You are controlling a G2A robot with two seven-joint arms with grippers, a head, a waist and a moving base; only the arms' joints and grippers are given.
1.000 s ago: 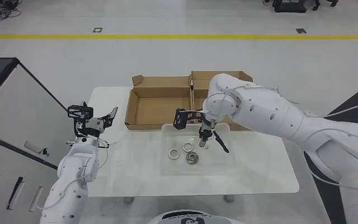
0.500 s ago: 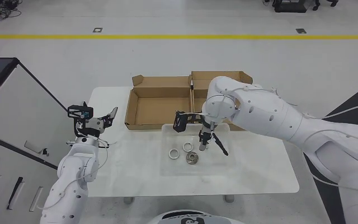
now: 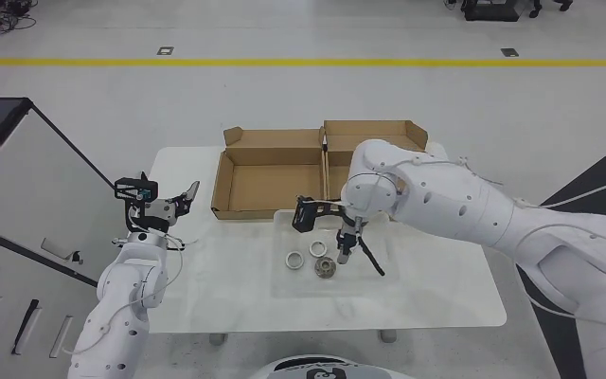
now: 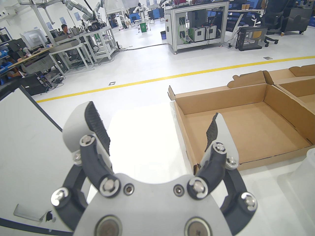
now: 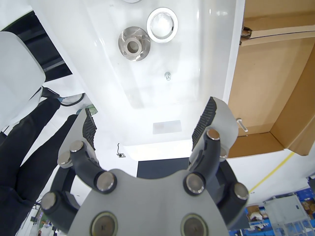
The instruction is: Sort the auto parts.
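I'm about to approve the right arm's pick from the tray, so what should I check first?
1. Right gripper open: ok.
2. Nothing held between its fingers: ok.
3. A part lined up between the fingers: not ok; the small bolt and flanged hub lie beyond the fingertips.
4. Small bolt clear of other parts in the tray: ok.
5. Flanged hub apart from the ring beside it: cannot tell, their rims look very close.
6. Cardboard box open beside the tray: ok.
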